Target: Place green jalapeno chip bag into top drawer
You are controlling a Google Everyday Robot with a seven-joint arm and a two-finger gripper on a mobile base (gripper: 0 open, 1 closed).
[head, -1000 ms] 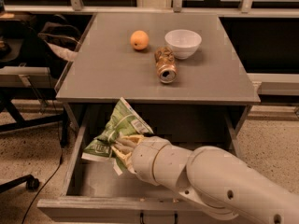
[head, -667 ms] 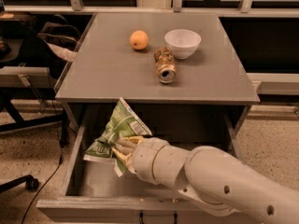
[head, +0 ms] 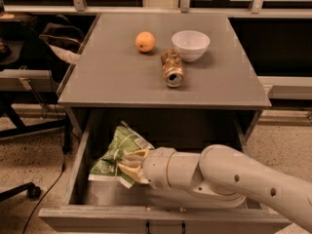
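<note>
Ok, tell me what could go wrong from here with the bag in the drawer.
1. The green jalapeno chip bag leans near the left wall of the top drawer, upper corner raised; released so, it may catch under the table edge on closing.
2. The gripper holds the bag's right side inside the drawer; withdrawing without opening fully could drag it out.

No words to read anywhere. Pale print on green jalapeno chip bag (head: pixel 122 147): letters not clear. Label on can (head: pixel 172 68): same. Robot gripper (head: pixel 129 162) down in top drawer (head: pixel 97 219), pinching bag.
</note>
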